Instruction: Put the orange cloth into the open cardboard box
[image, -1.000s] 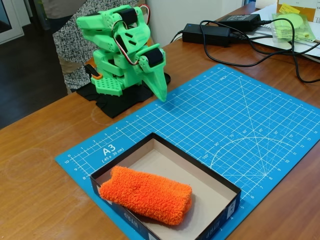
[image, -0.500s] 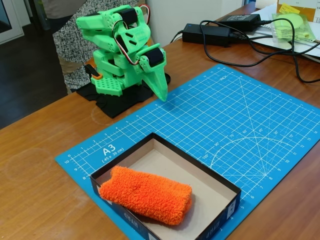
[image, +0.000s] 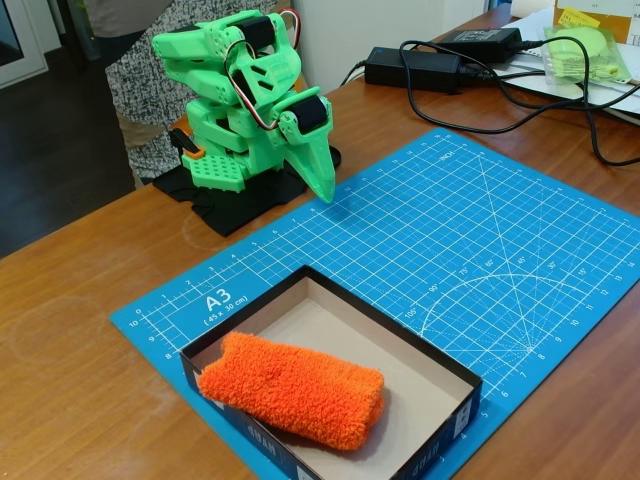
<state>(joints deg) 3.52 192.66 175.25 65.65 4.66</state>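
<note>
Cloth (image: 292, 389) lies inside the box (image: 437, 372), at about 7 o'clock of the frame, its near edge riding up on the front wall; the claw (image: 322, 180) is folded down by the arm base at 11 o'clock, well apart from both, tip just over the mat (image: 480, 250), jaws seemingly together and holding nothing. Judged step: task looks done, so the best move is to stay parked, or at most nudge the overhanging edge inward gently without dragging the box. Count: one cloth, one box, one mat, one arm, two power bricks (image: 412, 67) and one bagged green item (image: 590, 48) on the surface (image: 80, 350) at 1 o'clock.
</note>
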